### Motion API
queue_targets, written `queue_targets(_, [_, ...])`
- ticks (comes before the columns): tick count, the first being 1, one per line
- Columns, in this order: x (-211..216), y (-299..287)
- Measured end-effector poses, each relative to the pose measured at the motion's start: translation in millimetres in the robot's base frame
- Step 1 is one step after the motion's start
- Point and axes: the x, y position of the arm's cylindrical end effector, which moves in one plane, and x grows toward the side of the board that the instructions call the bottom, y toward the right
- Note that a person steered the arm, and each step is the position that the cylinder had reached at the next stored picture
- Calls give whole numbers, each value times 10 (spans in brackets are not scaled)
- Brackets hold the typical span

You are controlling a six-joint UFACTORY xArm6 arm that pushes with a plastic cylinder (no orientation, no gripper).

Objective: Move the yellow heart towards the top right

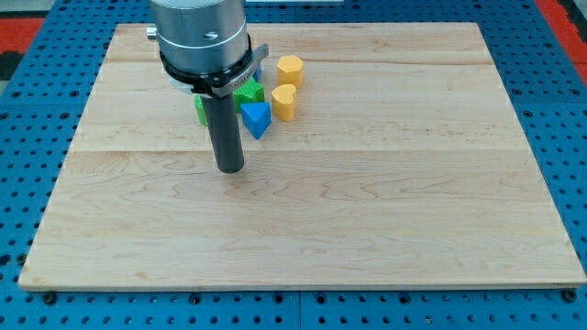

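Progress looks nil so far: the yellow heart (284,101) sits in the cluster near the board's (385,211) top, left of centre, far from the top right corner. My tip (229,169) rests on bare wood at about seven o'clock from the heart, apart from it, touching no block; being a plain rod, it has nothing to open or close. A yellow hexagonal block (290,69) stands at twelve o'clock of the heart, a blue triangular block (257,119) at eight. Green blocks (248,93) are partly hidden behind the arm, shapes unclear.
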Motion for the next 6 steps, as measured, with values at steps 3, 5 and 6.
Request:
queue_targets(3, [233,-59])
queue_targets(5, [-105,-1347])
queue_targets(6, [-534,-1683])
